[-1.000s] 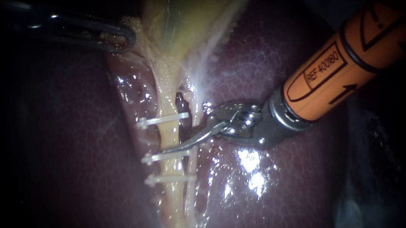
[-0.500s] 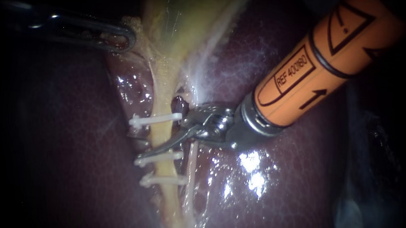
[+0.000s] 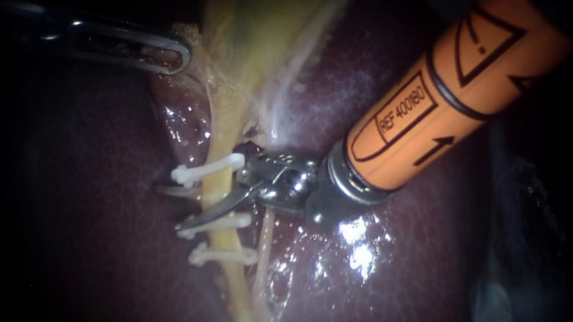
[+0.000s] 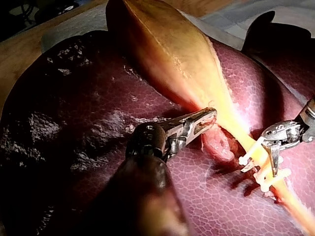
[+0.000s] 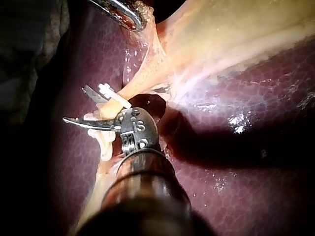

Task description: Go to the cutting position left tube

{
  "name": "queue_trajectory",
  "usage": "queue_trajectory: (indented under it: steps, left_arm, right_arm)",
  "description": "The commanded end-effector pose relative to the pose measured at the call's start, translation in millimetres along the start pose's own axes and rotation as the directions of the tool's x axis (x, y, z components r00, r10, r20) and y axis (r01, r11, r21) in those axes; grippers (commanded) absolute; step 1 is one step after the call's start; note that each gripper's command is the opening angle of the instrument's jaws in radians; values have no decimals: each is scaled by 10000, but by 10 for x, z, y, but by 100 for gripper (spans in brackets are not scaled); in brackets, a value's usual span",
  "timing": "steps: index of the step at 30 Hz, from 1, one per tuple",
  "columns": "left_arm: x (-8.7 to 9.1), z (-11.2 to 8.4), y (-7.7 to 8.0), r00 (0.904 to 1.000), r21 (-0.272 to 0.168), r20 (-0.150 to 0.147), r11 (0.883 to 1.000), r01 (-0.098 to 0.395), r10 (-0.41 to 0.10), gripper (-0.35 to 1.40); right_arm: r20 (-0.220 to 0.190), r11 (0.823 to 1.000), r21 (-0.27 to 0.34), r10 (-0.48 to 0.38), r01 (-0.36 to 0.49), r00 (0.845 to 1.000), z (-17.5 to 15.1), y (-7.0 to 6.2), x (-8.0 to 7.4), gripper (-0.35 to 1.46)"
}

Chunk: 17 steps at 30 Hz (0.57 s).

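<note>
The endoscope's light is dim and falls to black at the edges; glare spots the wet liver (image 3: 355,243).

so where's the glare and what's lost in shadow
Endoscope view: glare on the wet liver below the right instrument; edges dark, left instrument barely lit. Right wrist view: that instrument throws a deep shadow across the liver beside it. Left wrist view: gallbladder brightly lit, small glints on the liver.

You have a wooden table (image 4: 12,64) carrying a pale sheet (image 4: 74,27); the liver (image 4: 74,103) lies on that sheet.
</note>
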Motion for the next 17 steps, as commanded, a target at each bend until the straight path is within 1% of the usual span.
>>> queue_trajectory:
  steps: [1,4,6,17]
  left_arm:
    - [0,-1,0,10000,2,-2,10000,0,0,-35]
    - [0,-1,0,10000,2,-2,10000,-1,1,-35]
    - [0,-1,0,10000,2,-2,10000,-1,1,-35]
    - [0,0,0,10000,1,-1,10000,0,0,-35]
  right_arm:
    - [0,10000,33,-41,41,10000,1,-6,4,133]
    - [-12,9999,73,-72,72,10000,2,-14,11,133]
    - [-12,9999,76,-129,129,9999,2,-15,11,133]
    - [-3,9999,59,-144,144,9999,-3,-7,7,131]
